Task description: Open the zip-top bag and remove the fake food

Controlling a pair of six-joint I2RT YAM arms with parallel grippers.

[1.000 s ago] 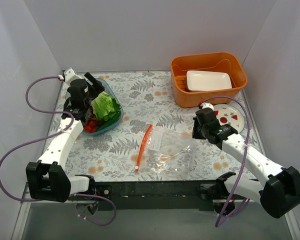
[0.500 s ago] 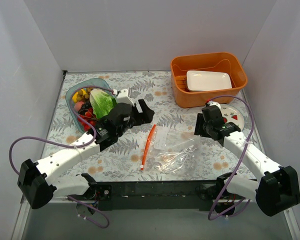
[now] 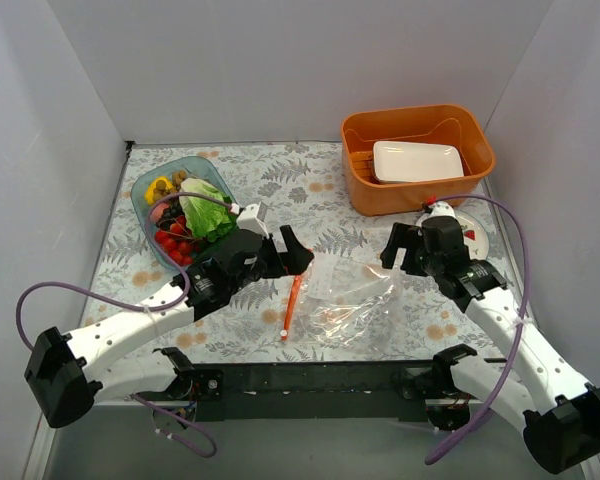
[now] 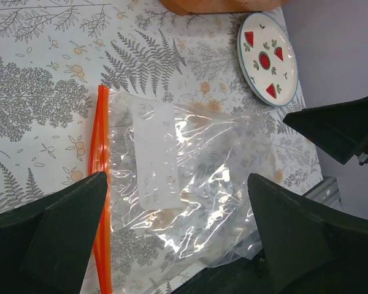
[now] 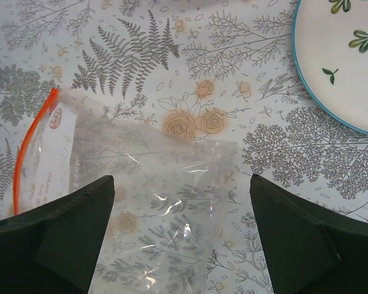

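Note:
The zip-top bag (image 3: pixel 348 298) lies flat and crinkled on the floral table, its red-orange zip strip (image 3: pixel 293 303) on its left edge. In both wrist views the bag (image 4: pixel 190 165) (image 5: pixel 153 202) looks empty. Fake food, a leafy green lettuce (image 3: pixel 208 208), rests in the teal tray (image 3: pixel 140 196) among other small toy foods. My left gripper (image 3: pixel 286 254) (image 4: pixel 175 184) hovers open over the zip-strip end, nothing between its fingers. My right gripper (image 3: pixel 400 254) (image 5: pixel 183 184) hangs open above the bag's right edge, also holding nothing.
An orange basket (image 3: pixel 355 135) with a white rectangular plate (image 3: pixel 417 160) stands at the back right. A round plate with red motifs (image 3: pixel 472 234) (image 4: pixel 268 58) lies right of the bag, beside my right arm. Grey walls close in the table on three sides.
My left arm swung from the teal tray to the bag's zip edge, leaving the lettuce in the tray. My right gripper went from shut to open and rose slightly. The bag shifted a little right.

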